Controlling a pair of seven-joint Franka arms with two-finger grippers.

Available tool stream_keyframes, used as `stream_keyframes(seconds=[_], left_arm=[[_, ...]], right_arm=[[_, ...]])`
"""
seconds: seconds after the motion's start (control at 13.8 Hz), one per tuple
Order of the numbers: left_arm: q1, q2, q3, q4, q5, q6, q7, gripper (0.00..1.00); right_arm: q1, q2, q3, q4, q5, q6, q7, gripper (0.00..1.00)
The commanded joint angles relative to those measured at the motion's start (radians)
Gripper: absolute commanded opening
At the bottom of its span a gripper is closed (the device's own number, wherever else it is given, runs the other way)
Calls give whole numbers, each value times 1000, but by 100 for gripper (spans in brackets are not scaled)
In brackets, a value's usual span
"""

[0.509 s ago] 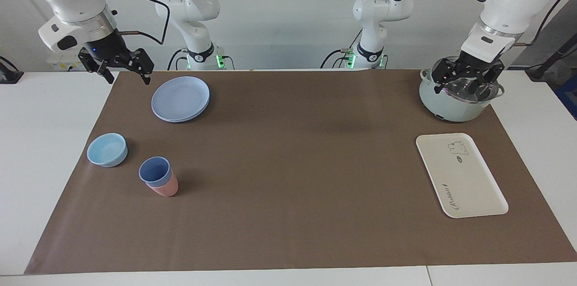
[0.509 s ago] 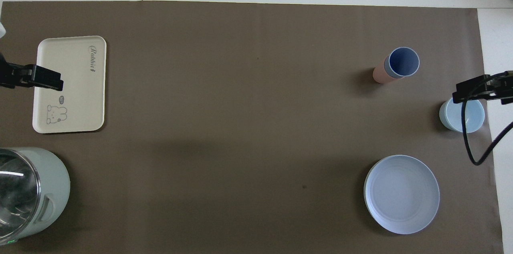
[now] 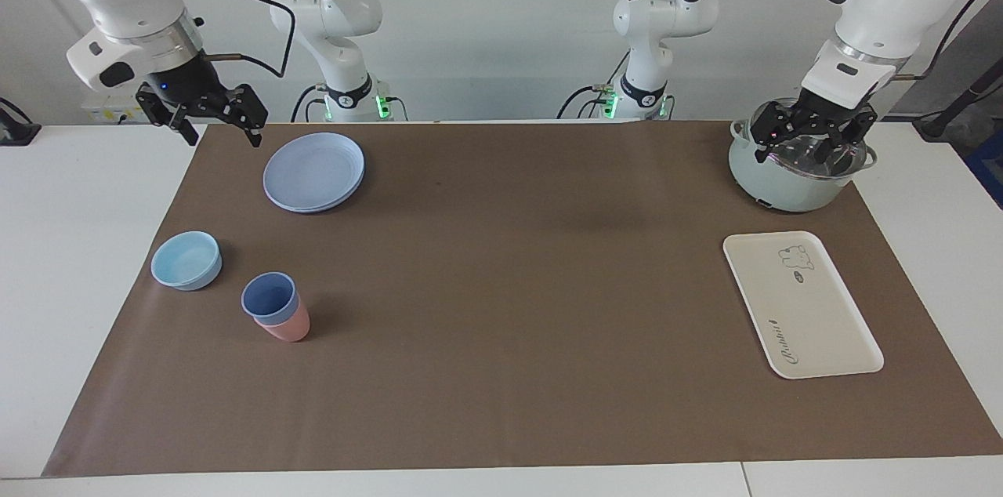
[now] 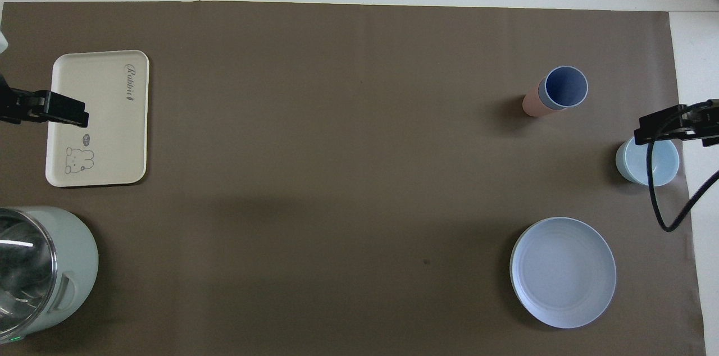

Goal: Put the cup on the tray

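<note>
Right gripper [image 3: 210, 117] hangs in the air over the brown mat [image 3: 509, 285], at the right arm's end. Jaws spread wide, nothing between them. Nearer the robots than it, down on the mat: stack of round blue plates [image 3: 314, 171].

Left gripper [image 3: 811, 132] hangs over the tray at the left arm's end, fingertips well higher than the pale green pot's rim. Jaws spread open, nothing held. No fingertip touches the rim.

About as far from the robots as the right gripper: light-blue bowl [image 3: 186, 260], by the mat's edge, well below the jaws and apart from them. In the overhead view one finger [image 4: 660, 126] of that gripper overlaps the bowl [image 4: 646, 168], but the facing view shows the gripper high and clear of it.

The cup [image 3: 269, 298] sits farther out again, upright, nested inside a salmon-pink cup [image 3: 288, 327] so only its upper part shows. The pair stands beside the bowl, toward the table's middle. Well apart from both sets of jaws, untouched.

The tray [image 3: 815, 324] lies flat on the mat at the left arm's end, farther from the robots than the pot, beneath the left gripper, bare. Animal drawing on the end nearer the pot, script lettering on the end away from it. The cup and the tray sit at the two ends of the mat.
</note>
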Motion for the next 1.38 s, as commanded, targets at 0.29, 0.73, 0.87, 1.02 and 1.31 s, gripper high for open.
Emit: stream_keyframes(seconds=[0.29, 0.73, 0.87, 1.02, 1.31], left_arm=[[8, -34, 10, -45, -1, 11, 15, 100], [8, -34, 11, -48, -1, 8, 6, 100], [6, -34, 11, -47, -1, -3, 6, 100], [8, -34, 11, -47, -1, -3, 4, 100], [8, -34, 11, -47, -1, -3, 4, 100]], right_arm=[[-62, -61, -2, -135, 142, 135, -200, 100], [-185, -78, -2, -375, 336, 514, -934, 100], [-211, -34, -2, -412, 469, 608, -1126, 100], [-254, 54, -2, -411, 655, 629, -1332, 100], [-272, 161, -2, -411, 879, 665, -1573, 100]])
